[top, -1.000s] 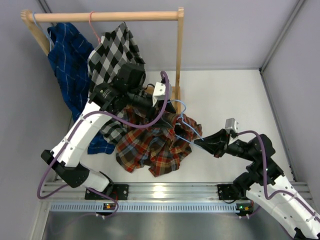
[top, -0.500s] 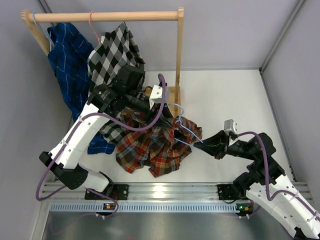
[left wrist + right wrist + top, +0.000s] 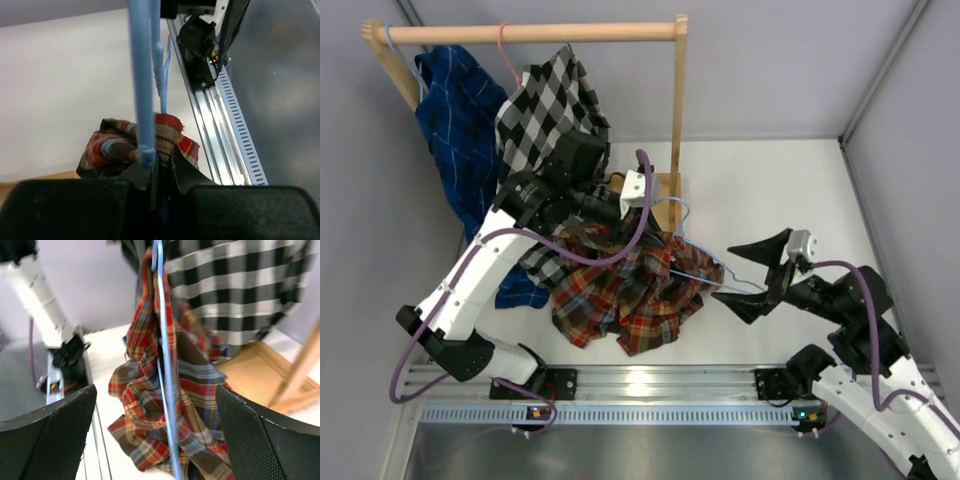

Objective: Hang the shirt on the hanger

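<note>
The red, orange and navy plaid shirt [image 3: 630,290] is bunched on the table and drawn up along the thin light-blue hanger [image 3: 730,281]. My left gripper [image 3: 660,232] is at the top of the bunch. In the left wrist view the gripper [image 3: 161,162] is shut on a fold of the shirt [image 3: 170,132], with one end of the hanger [image 3: 142,75] resting against its left finger. My right gripper [image 3: 750,270] stands wide open. In the right wrist view the open gripper [image 3: 156,390] has the hanger [image 3: 165,365] and the hanging shirt [image 3: 195,405] between its fingers, untouched.
A wooden rack [image 3: 678,100] stands at the back left. A black-and-white checked shirt [image 3: 550,110] and a dark blue shirt [image 3: 455,110] hang on it, close behind my left arm. A metal rail [image 3: 640,385] runs along the near table edge.
My right gripper has sprung open and let go of the hanger. My left gripper has closed on the shirt at the top of the bunch.
</note>
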Available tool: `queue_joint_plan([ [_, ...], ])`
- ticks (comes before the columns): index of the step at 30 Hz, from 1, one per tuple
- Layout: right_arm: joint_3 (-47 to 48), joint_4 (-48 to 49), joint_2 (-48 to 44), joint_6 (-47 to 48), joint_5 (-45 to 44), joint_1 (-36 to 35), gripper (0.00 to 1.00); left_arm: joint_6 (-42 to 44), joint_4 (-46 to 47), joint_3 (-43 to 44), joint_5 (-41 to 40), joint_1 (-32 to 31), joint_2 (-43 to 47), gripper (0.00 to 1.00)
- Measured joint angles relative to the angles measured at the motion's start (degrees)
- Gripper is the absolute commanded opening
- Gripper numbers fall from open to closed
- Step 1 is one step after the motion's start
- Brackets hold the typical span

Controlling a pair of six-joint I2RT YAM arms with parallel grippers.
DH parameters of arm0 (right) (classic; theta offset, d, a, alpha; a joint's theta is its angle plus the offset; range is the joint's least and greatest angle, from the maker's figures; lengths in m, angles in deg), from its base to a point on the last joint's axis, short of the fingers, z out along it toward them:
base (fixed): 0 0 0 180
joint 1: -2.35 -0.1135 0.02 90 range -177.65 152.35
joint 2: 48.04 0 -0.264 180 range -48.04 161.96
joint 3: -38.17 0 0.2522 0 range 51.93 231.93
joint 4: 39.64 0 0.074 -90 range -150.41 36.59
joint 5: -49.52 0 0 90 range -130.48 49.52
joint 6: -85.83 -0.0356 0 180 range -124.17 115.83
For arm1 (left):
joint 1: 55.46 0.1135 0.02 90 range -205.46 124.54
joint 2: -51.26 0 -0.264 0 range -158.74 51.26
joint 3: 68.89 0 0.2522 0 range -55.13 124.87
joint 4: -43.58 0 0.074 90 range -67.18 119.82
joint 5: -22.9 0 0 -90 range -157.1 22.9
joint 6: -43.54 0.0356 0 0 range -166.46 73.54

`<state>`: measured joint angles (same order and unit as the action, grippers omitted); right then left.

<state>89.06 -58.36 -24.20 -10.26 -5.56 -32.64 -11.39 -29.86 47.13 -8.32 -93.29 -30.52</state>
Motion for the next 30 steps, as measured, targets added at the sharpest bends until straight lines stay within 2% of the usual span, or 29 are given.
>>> queue_joint_plan([
  [4, 1.99, -4.61, -4.9, -2.23, -8.55, -0.04, 0.99, -8.2, 7.23, -3.91, -8.07, -0.07, 1.38, 0.0],
  [7, 0.63, -6.21, -12.35, -8.2, -13.66, -0.07, 1.0, -20.52, 20.37, -14.97, -20.15, -0.11, 6.08, 0.0],
  [11, -5.51, -4.07, -18.73, -19.96, -17.88, -0.11, 0.82, -35.71, 35.58, -30.29, -32.24, -0.02, 12.87, 0.0],
  [14, -11.06, -2.93, -14.4, -29.66, -19.96, -0.11, 0.71, -44.68, 43.12, -37.18, -38.84, 0.0, 16.55, 0.0],
  [19, -18.03, 0.31, -1.16, -42.03, -22.18, -0.22, 0.69, -53.51, 52.81, -43.5, -44.35, 0.0, 20.39, 0.0],
  [25, -21.42, 12.44, 10.45, -49.83, -24.83, -5.03, 0.62, -56.98, 58.42, -47.21, -44.59, 0.0, 21.27, 0.0],
  [30, -23.58, 23.34, 19.63, -52.87, -28.2, -7.72, 0.5, -58.03, 60.72, -48.52, -43.67, 0.0, 21.31, 0.0],
])
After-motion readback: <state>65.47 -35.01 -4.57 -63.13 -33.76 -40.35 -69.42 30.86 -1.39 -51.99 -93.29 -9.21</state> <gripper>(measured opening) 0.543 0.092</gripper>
